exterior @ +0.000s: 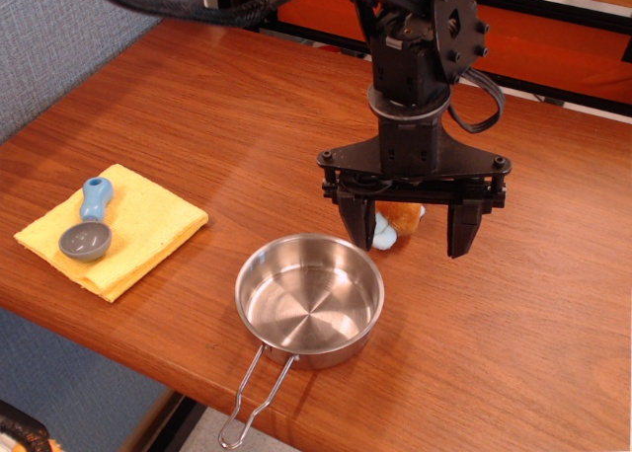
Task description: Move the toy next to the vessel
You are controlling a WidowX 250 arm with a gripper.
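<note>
While spread wide, tool (413,227) gripping nothing, poised over toy (398,221).
Toy lying on tabletop (247,126) just beside vessel (309,299).

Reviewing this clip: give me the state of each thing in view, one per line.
gripper: open, fingers spread, nothing held
toy: on the table behind the fingers, mostly hidden, close to the pot's far rim
pot: upright, empty, wire handle folded out toward the table edge
spoon: lying bowl-up on the cloth
yellow cloth: folded, flat

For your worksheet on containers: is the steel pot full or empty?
Empty: the steel pot shows its bare shiny bottom, nothing inside.
</note>
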